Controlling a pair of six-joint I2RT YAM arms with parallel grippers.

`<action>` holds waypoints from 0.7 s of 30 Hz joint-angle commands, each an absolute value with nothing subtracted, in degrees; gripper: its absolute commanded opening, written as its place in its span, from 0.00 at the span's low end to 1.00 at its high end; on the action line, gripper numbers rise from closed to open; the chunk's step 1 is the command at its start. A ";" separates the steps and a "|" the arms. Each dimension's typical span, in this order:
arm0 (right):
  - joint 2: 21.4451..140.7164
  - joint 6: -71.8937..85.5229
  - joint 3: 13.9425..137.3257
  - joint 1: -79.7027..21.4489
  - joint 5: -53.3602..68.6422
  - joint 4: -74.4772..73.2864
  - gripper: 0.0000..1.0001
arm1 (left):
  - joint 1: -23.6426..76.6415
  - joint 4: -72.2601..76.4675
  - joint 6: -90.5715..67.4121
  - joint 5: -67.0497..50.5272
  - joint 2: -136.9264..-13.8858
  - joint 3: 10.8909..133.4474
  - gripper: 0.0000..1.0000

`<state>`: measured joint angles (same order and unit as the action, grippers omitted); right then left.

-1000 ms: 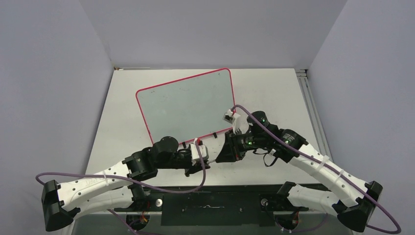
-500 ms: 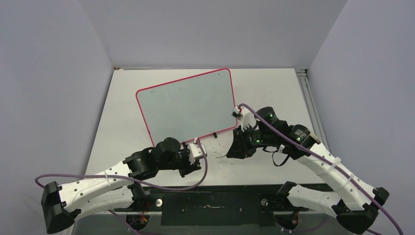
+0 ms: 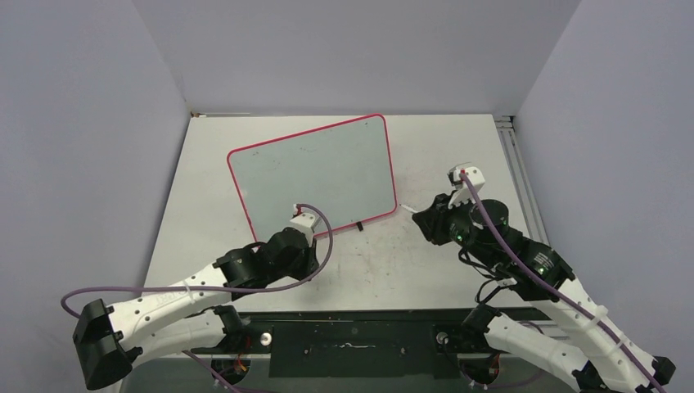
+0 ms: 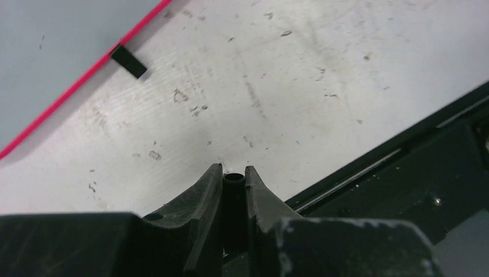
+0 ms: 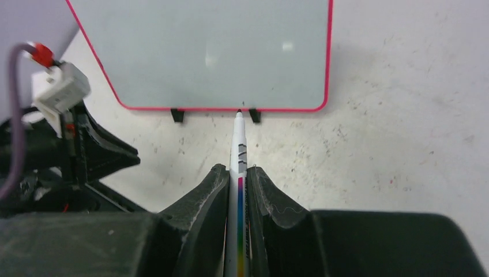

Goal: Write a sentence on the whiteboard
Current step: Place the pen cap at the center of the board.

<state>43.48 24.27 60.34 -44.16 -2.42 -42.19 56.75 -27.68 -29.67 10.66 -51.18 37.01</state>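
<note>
The whiteboard (image 3: 319,176) is pale grey-blue with a thin pink-red rim and black feet (image 4: 128,61). The marker (image 5: 239,153) has a white barrel with grey markings, a lengthwise rainbow stripe and a black tip. The table (image 3: 458,147) is white with grey scuffs. The left gripper (image 4: 233,173), right gripper (image 5: 236,169) and cap (image 4: 233,180) are black. The cable (image 3: 524,255) is purple.

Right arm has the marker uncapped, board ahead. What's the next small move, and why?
Probably ease the right gripper forward so the marker reaches over the whiteboard. The marker is clamped, its bare tip points at the near rim but lies short of it, and the board shows no writing.
</note>
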 commanded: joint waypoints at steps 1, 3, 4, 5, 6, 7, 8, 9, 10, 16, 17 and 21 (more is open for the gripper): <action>39.27 24.10 58.23 -43.81 -10.74 -31.36 0.05 | 56.50 -32.72 -41.64 18.39 -55.51 37.19 0.00; 38.46 23.95 57.18 -43.83 -10.03 -29.91 0.05 | 56.52 -31.12 -43.09 18.58 -57.03 35.92 0.00; 38.27 24.25 56.64 -43.80 -9.15 -29.41 0.05 | 56.51 -30.21 -44.08 18.62 -57.73 35.26 0.00; 38.08 24.37 55.87 -43.81 -8.31 -28.87 0.05 | 56.54 -29.48 -44.69 18.47 -58.39 34.61 0.00; 37.94 24.66 54.98 -43.79 -7.61 -28.49 0.05 | 56.51 -28.62 -45.24 18.77 -58.97 33.89 0.00; 37.77 25.22 54.41 -43.77 -7.05 -28.00 0.05 | 56.44 -28.42 -45.62 19.21 -59.67 33.50 0.00; 37.60 25.77 53.88 -43.80 -6.54 -27.70 0.05 | 56.44 -28.35 -45.77 19.45 -60.27 33.35 0.00; 37.44 26.29 53.54 -43.82 -5.98 -27.42 0.05 | 56.45 -28.47 -45.85 19.44 -61.16 33.36 0.00; 37.27 26.71 53.20 -43.79 -5.66 -27.24 0.05 | 56.48 -28.71 -45.80 19.43 -62.01 33.58 0.00; 36.32 28.46 51.21 -43.82 -5.70 -26.84 0.05 | 56.48 -29.34 -45.31 19.52 -66.81 33.86 0.02; 36.22 28.47 50.90 -43.78 -5.71 -26.82 0.05 | 56.51 -29.10 -45.22 19.39 -67.37 33.80 0.03; 36.31 28.36 50.17 -43.81 -5.81 -26.88 0.05 | 56.47 -27.48 -45.09 18.34 -68.55 32.91 0.07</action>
<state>36.99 27.73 50.52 -44.18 -5.76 -30.04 56.62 -30.20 -44.47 18.17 -68.05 33.08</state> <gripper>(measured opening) 0.152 0.130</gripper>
